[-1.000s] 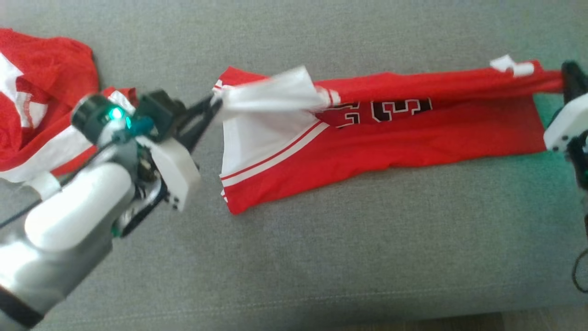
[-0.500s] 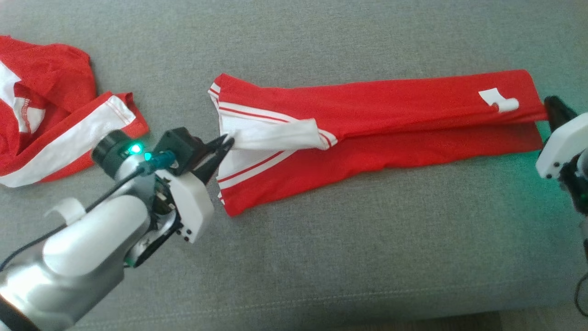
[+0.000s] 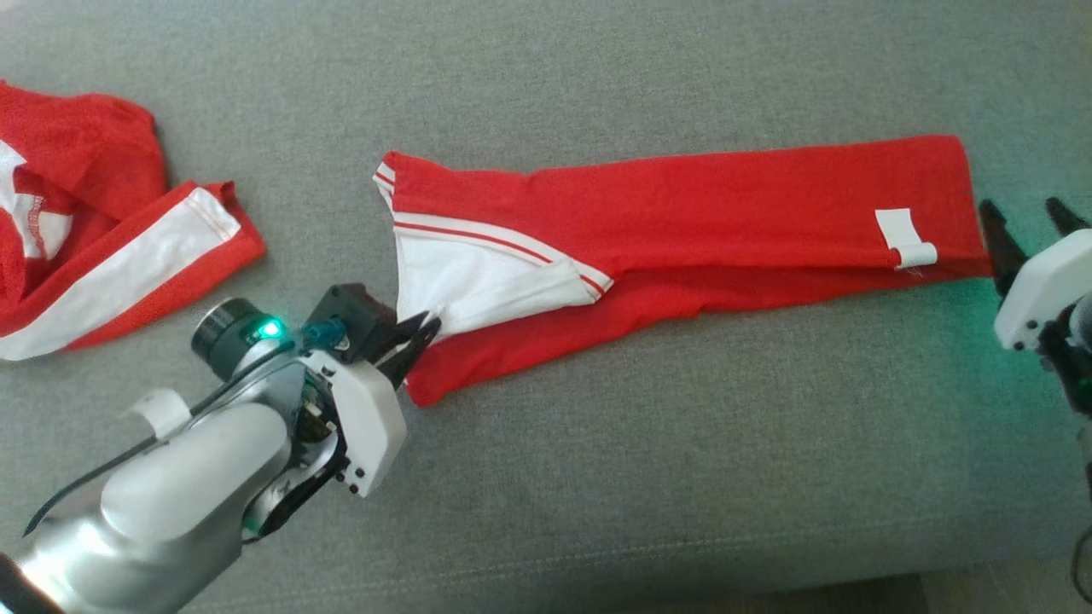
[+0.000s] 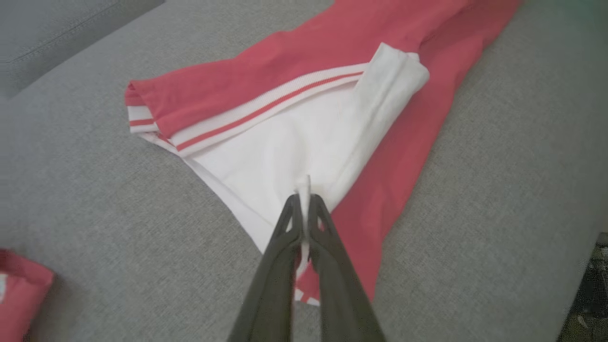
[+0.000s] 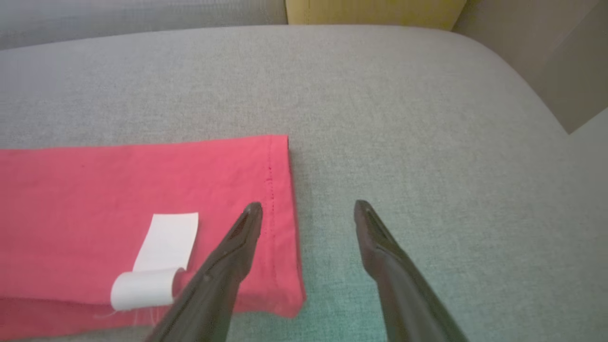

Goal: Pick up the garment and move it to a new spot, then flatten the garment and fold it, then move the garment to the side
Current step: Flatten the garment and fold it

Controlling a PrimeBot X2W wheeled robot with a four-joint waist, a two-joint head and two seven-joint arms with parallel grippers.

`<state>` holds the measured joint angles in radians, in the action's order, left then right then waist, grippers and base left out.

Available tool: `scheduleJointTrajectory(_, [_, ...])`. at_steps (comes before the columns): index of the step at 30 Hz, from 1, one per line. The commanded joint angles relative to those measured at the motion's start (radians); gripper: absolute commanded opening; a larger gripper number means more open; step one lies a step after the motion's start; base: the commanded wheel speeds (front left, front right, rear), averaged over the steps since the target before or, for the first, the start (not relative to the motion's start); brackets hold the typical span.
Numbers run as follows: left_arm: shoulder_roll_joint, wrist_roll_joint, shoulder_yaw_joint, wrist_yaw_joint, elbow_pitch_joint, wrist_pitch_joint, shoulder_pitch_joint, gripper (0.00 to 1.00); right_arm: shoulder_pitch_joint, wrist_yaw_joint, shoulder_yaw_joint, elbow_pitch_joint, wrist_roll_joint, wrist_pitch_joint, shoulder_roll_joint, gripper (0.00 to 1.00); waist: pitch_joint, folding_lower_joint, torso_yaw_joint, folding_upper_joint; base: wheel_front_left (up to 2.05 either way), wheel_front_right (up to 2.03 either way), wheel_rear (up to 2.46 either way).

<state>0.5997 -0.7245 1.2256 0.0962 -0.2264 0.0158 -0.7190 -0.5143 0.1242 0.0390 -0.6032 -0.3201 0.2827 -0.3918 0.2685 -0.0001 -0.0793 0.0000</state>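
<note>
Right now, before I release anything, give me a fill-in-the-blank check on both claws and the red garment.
The left claw is ___ on the white panel of the long red-and-white folded garment.
The right claw stands ___ at its hem.
The small white label lies at the end nearest the ___ claw.
A second, crumpled red-and-white garment lies on the grey fabric cushion at the robot's ___.
Missing words: shut; open; right; left.
</note>
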Motion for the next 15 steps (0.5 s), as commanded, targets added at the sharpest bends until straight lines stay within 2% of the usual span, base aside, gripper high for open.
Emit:
scheduleJointTrajectory(1, [0.038, -0.007, -0.049, 0.015, 0.019, -0.017, -0.029, 1.00, 0.001, 0.007, -0.015, 0.047, 0.009, -0.033, -0.025, 1.00, -0.008, 0.0001, 0.003, 0.0000, 0.00, 0.00, 0.00])
scheduleJointTrajectory(5, [0.031, -0.002, -0.077, 0.053, 0.016, -0.063, -0.032, 1.00, -0.007, 0.007, -0.059, 0.086, 0.029, -0.117, -0.006, 1.00, -0.017, 0.0001, 0.006, 0.0000, 0.00, 0.00, 0.00])
scheduleJointTrajectory(9, [-0.002, -0.051, -0.177, 0.125, -0.008, -0.188, -0.017, 1.00, -0.001, 0.007, -0.090, 0.150, 0.038, -0.227, 0.030, 1.00, -0.030, 0.0001, 0.009, 0.0000, 0.00, 0.00, 0.00])
scheduleJointTrajectory(10, [-0.002, -0.051, -0.177, 0.125, -0.008, -0.188, -0.017, 1.00, -0.001, 0.007, -0.090, 0.150, 0.038, -0.227, 0.030, 1.00, -0.030, 0.0001, 0.009, 0.0000, 0.00, 0.00, 0.00])
scheduleJointTrajectory(12, [-0.029, -0.087, -0.247, 0.160, -0.019, -0.245, -0.002, 1.00, 0.009, 0.007, -0.092, 0.191, 0.055, -0.291, 0.044, 1.00, -0.036, 0.0001, 0.009, 0.0000, 0.00, 0.00, 0.00])
scheduleJointTrajectory(15, [-0.080, -0.110, -0.369, 0.201, -0.014, -0.275, 0.031, 1.00, 0.037, 0.007, -0.081, 0.251, 0.090, -0.383, 0.071, 1.00, -0.044, 0.0001, 0.010, 0.0000, 0.00, 0.00, 0.00])
